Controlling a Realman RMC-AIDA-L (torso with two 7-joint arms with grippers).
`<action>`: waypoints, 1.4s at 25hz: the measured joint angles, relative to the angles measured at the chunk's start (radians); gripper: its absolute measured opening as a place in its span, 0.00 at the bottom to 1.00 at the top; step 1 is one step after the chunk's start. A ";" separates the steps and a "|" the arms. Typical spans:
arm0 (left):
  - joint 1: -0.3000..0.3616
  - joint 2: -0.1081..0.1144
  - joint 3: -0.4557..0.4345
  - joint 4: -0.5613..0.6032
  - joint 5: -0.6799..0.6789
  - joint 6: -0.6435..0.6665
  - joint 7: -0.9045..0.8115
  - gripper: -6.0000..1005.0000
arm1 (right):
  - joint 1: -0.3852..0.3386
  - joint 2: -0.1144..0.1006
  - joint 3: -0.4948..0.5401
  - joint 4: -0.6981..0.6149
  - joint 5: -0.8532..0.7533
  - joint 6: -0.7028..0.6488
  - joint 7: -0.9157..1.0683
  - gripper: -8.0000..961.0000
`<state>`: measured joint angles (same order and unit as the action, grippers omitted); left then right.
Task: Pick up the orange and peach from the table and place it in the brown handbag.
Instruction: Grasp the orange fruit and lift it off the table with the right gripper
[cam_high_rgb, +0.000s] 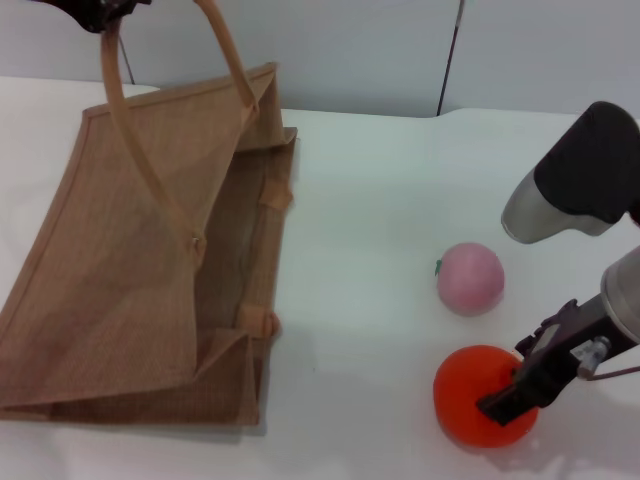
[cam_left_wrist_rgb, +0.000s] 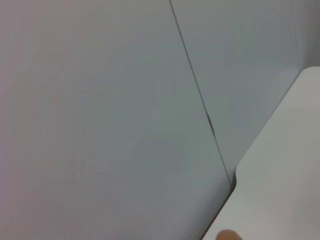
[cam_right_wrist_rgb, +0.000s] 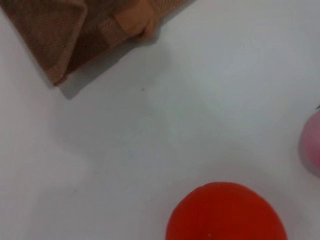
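Note:
The brown handbag (cam_high_rgb: 110, 260) lies on the white table at the left, mouth facing right and pulled open. My left gripper (cam_high_rgb: 95, 12), at the top left and partly cut off, holds one looped handle (cam_high_rgb: 140, 150) up. The orange (cam_high_rgb: 480, 395) sits at the front right, with the pale pink peach (cam_high_rgb: 470, 278) just behind it. My right gripper (cam_high_rgb: 515, 392) is down against the orange's right side. The right wrist view shows the orange (cam_right_wrist_rgb: 225, 212) close below, the peach's edge (cam_right_wrist_rgb: 312, 150) and a corner of the handbag (cam_right_wrist_rgb: 65, 35).
The white table (cam_high_rgb: 380, 200) stretches between the handbag and the fruits. A grey wall (cam_high_rgb: 400, 50) runs along the back edge. The left wrist view shows only that wall, a table corner (cam_left_wrist_rgb: 280, 175) and a bit of the brown handle.

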<state>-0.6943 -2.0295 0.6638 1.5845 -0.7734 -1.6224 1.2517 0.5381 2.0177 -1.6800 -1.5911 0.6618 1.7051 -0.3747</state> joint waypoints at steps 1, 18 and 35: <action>0.001 0.000 0.000 0.000 0.000 0.000 0.000 0.11 | 0.001 -0.001 0.002 0.000 0.000 -0.001 0.000 0.85; -0.001 0.000 0.002 -0.012 -0.003 -0.002 0.000 0.11 | 0.017 0.003 0.001 0.059 -0.029 -0.017 -0.023 0.85; -0.001 0.000 0.002 -0.014 0.000 -0.004 0.000 0.11 | 0.068 0.002 0.003 0.153 0.038 -0.003 -0.030 0.69</action>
<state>-0.6956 -2.0295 0.6657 1.5703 -0.7730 -1.6260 1.2518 0.6058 2.0201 -1.6767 -1.4382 0.7002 1.7019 -0.4048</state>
